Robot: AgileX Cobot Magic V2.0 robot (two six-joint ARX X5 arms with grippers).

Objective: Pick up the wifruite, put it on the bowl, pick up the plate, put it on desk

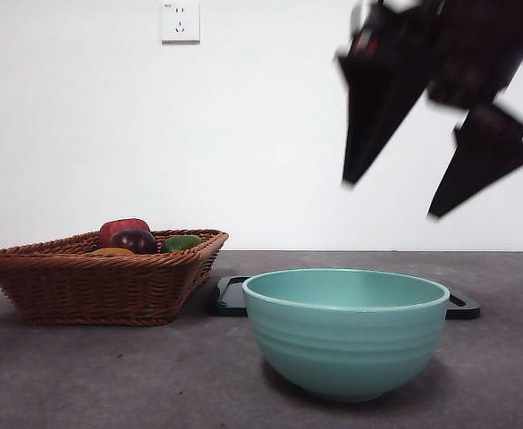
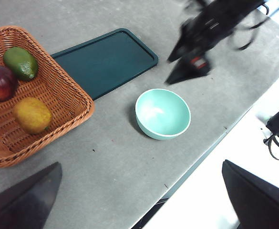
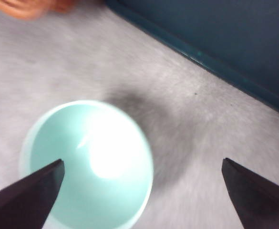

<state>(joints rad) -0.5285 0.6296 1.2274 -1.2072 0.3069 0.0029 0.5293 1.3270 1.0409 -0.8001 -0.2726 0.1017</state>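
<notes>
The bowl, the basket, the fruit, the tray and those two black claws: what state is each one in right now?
bowl: upright on the desk, empty.
basket: on the desk, holding four fruits.
wifruite: lying in the basket, untouched.
green fruit: in the basket.
dark red fruit: in the basket.
tray: flat on the desk, bare.
right gripper: above the bowl, jaws open, holding nothing.
left gripper: raised well above the desk, jaws open, holding nothing.
</notes>
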